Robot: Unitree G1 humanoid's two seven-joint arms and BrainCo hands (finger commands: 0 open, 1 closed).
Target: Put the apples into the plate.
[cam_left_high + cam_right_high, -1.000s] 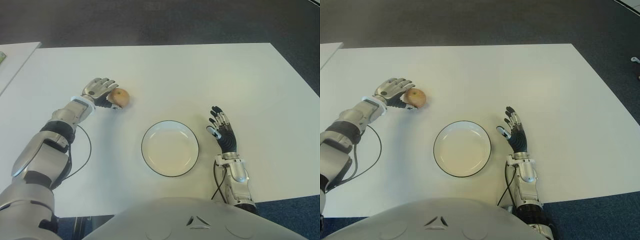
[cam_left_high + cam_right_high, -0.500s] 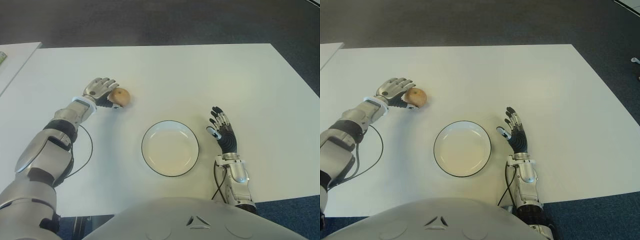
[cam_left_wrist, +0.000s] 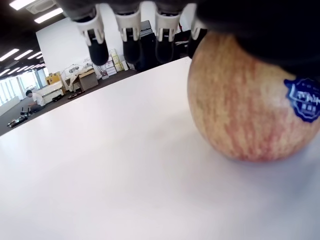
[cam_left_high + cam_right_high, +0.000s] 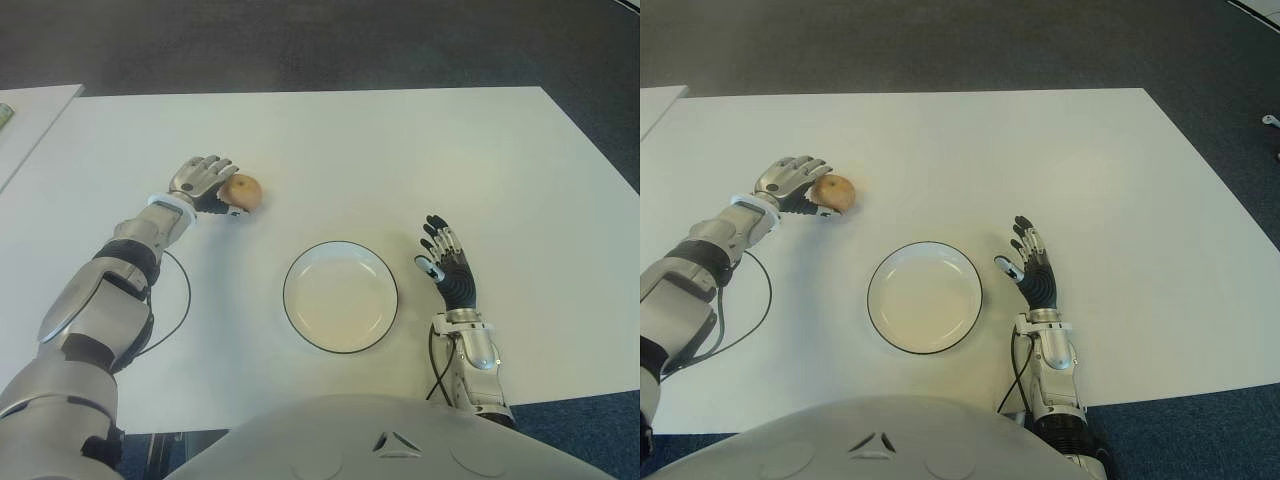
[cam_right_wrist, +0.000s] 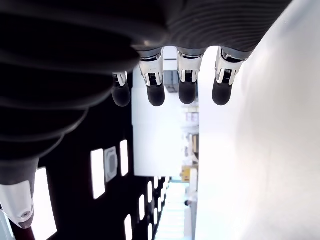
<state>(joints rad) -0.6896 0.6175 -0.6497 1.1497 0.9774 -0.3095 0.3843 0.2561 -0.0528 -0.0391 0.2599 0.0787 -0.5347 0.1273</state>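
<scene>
The apple (image 4: pixel 241 191) sits on the white surface (image 4: pixel 400 160), well apart from the plate (image 4: pixel 340 296), to its far left; our left hand (image 4: pixel 205 182) is at it from the left, and in the wrist view the palm side presses on the fruit while the fingers (image 3: pixel 131 30) stick out straight beyond it, so we judge the hand open and not yet gripping; the apple rests on the surface, a blue sticker (image 3: pixel 303 99) facing the wrist camera; the risk we see is a round fruit touched on one side only: if we lift or sweep before the fingers curl round it, it may roll away across the surface, out of reach; a shallow wrap could also let it slip out on the way over, or drop on the plate's rim and bounce off; our right hand (image 4: pixel 445 266) shows just right of the plate, fingers spread and holding nothing, and seems clear of the path
</scene>
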